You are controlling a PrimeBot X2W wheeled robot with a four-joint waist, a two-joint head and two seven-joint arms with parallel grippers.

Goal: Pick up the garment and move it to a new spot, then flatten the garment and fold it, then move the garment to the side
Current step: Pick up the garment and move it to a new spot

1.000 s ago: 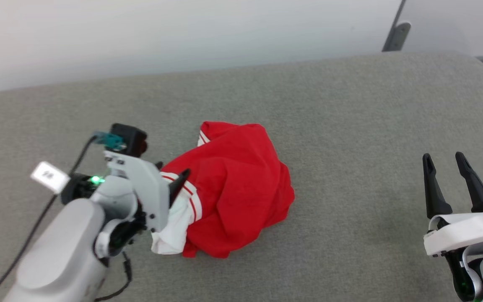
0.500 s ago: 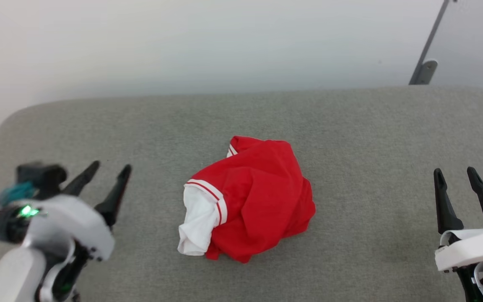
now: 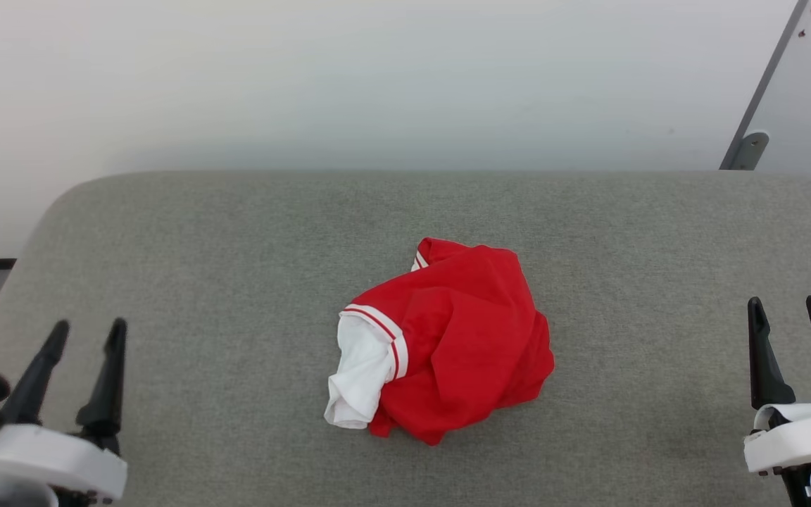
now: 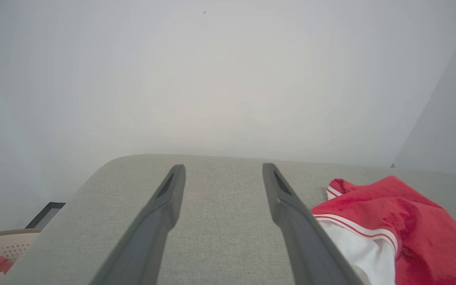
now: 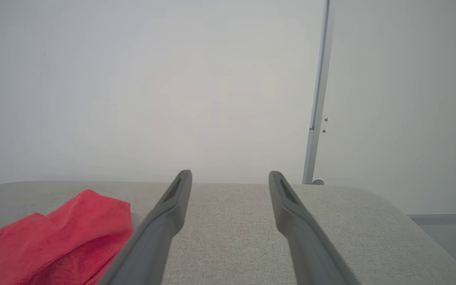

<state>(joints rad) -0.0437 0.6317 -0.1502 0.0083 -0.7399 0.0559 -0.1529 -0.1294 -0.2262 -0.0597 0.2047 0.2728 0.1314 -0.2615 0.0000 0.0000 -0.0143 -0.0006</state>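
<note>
red jersey bunched mid-surface, both grippers spread wide and empty

the large red short-sleeved jersey garment lies in a crumpled heap at the centre of the grey fabric-covered padded surface, with one white sleeve, edged in red-and-white striped trim, spilling out on its left side. the left gripper and right gripper sit at the near corners, well apart from the cloth, fingers parted and holding nothing. flattening looks like the step due: bring each gripper in from its own side, pinch a single layer at an outer edge (sleeve cuff on the left, a loose red fold on the right), then draw outward evenly so the heap opens rather than drags. a deep bite risks catching several layers.
</note>
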